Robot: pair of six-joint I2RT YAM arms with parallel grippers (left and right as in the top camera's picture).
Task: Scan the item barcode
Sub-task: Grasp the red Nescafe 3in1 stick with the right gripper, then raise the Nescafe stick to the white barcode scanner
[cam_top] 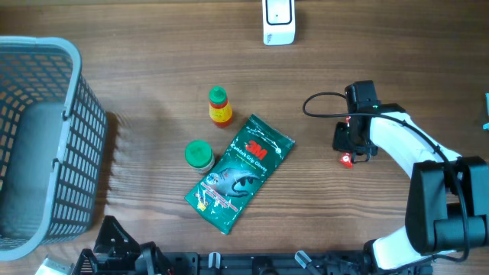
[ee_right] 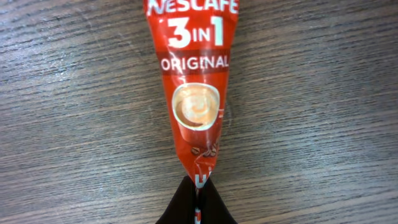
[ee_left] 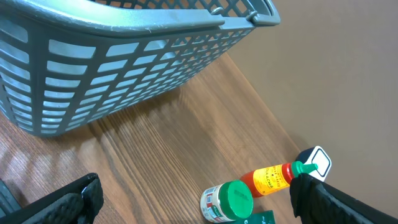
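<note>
wood counter (cam_top: 153, 61) with a grey basket (cam_top: 38, 43) at far left; right arm (cam_top: 397, 137) reaching in from the right edge. white scanner (cam_top: 279, 21) at the top edge, well apart from that arm, up and to its left. red coffee sachet (ee_right: 194, 106) flat on the counter under the right wrist, printed face up, long axis running straight through the right jaws. right jaws pinched shut around its middle — sachet sticking out on both sides. left jaws spread wide, holding nothing, down near the basket — much farther from the sachet. probably next: lift and carry toward the scanner, barcode likely on the hidden underside.
</note>
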